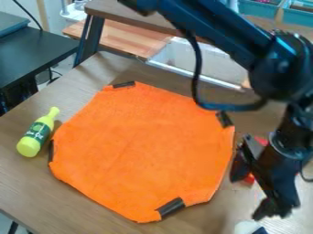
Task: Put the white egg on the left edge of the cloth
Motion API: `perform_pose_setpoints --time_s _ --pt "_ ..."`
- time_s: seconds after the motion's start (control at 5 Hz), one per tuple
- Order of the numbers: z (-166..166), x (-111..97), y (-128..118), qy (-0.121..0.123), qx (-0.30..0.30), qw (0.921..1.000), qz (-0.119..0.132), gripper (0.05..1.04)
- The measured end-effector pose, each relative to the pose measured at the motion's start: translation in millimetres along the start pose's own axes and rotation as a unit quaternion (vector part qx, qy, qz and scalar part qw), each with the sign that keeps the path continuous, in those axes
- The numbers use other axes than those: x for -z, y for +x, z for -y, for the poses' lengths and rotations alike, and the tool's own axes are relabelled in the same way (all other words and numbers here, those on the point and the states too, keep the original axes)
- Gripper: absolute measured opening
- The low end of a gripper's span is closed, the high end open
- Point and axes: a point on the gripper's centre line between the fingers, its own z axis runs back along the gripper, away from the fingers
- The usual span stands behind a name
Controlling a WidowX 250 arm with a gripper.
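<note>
White egg (245, 227), most likely: peeks in below and right of the orange cloth (140, 141). Black gripper (254, 194) just right of the cloth, with fingers wide apart. Best to go down right over the egg, squeeze softly, lift over the cloth and set down slowly on its left edge, so as not to roll. Steer clear of the yellow-green bottle (28, 145) left of the cloth, with pale print on a dark green label (38, 131).

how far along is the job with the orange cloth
Done: the orange cloth is laid out, dark tape at its edges. In hand: apparently nothing; the gripper is open. Remaining: the whole egg placement; the white object at the picture's bottom edge may be it.
</note>
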Motion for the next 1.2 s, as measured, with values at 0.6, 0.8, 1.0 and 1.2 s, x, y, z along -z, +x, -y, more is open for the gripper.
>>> perform_pose_setpoints --time_s 0.6,0.8,1.0,1.2 --pt "58 -7 -16 -0.015 0.081 0.9957 0.043 1.0" --pt "59 -3 -20 -0.018 0.082 0.9957 0.039 1.0" --pt "58 -2 -19 -0.02 0.081 0.9955 0.045 1.0" --pt "52 7 -19 -0.022 0.072 0.9966 0.033 1.0"
